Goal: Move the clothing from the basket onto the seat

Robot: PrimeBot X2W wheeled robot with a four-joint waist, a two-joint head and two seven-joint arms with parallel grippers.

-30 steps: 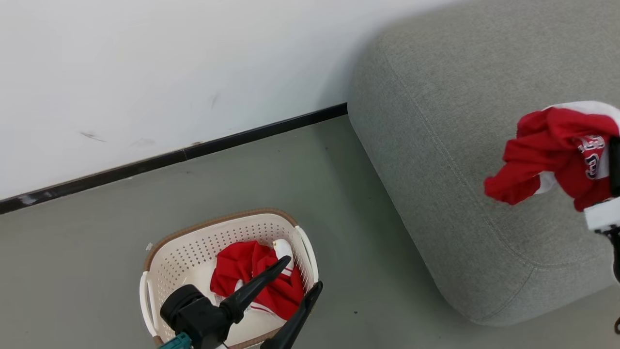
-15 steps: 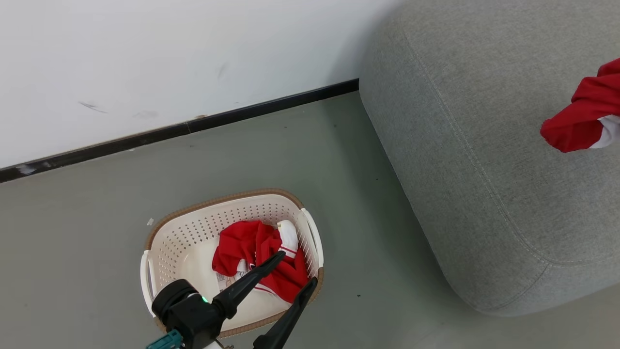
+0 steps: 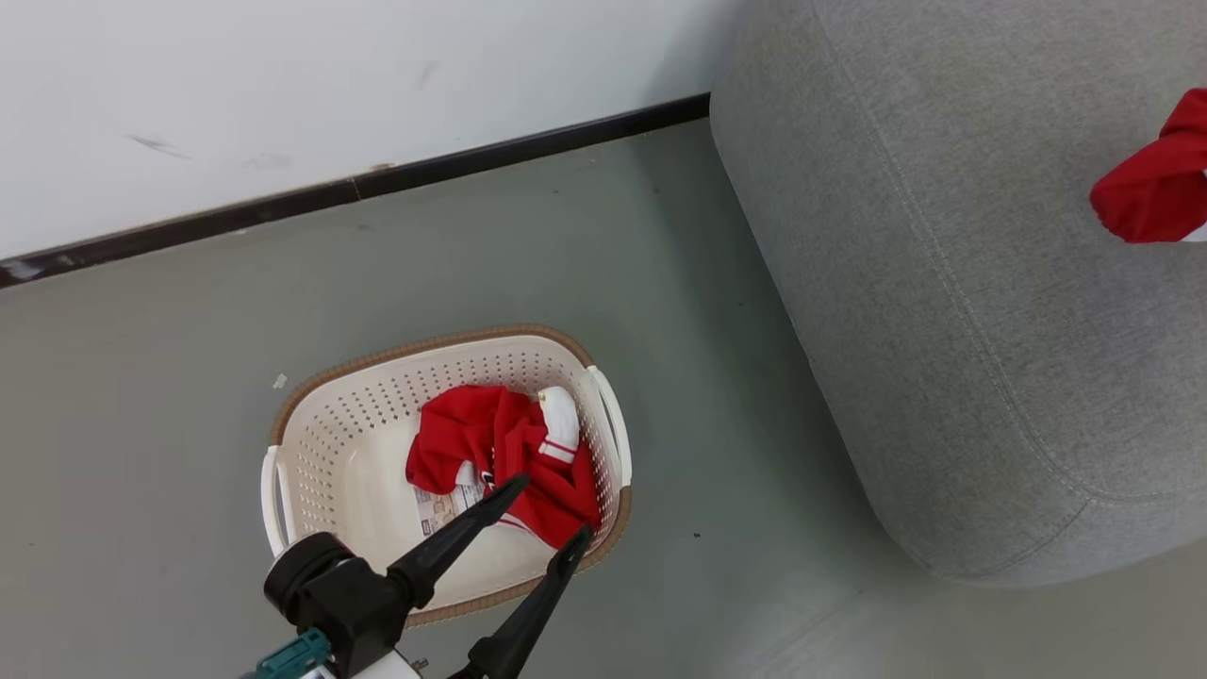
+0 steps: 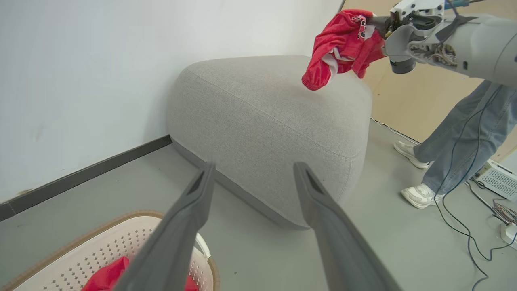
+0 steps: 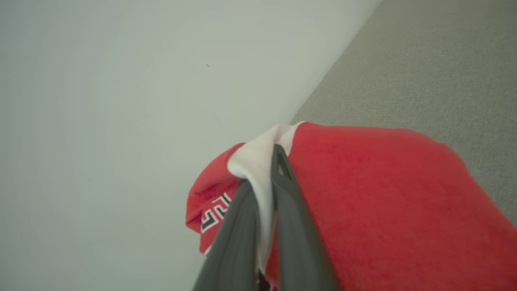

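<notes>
One red garment (image 3: 504, 460) with white trim lies crumpled in the cream perforated basket (image 3: 321, 443) on the floor. My left gripper (image 3: 547, 509) hovers open just above the basket's near right rim, nothing between its fingers. The other red garment (image 5: 375, 194), printed with dark numbers, hangs in my right gripper (image 5: 268, 169), which is shut on its white trim. In the left wrist view that garment (image 4: 341, 42) dangles above the top of the grey seat (image 4: 274, 121), clear of the fabric. The seat (image 3: 962, 283) stands to the right of the basket.
A white wall (image 3: 283, 85) with a dark baseboard (image 3: 377, 184) runs behind basket and seat. A person's legs in jeans (image 4: 460, 137) stand beyond the seat, with cables (image 4: 464, 226) on the floor there. Grey floor (image 3: 707, 453) separates basket from seat.
The head camera has shifted, so the whole picture slid. The held garment now sits farther toward the right edge over the seat. My left gripper stays open over the basket.
</notes>
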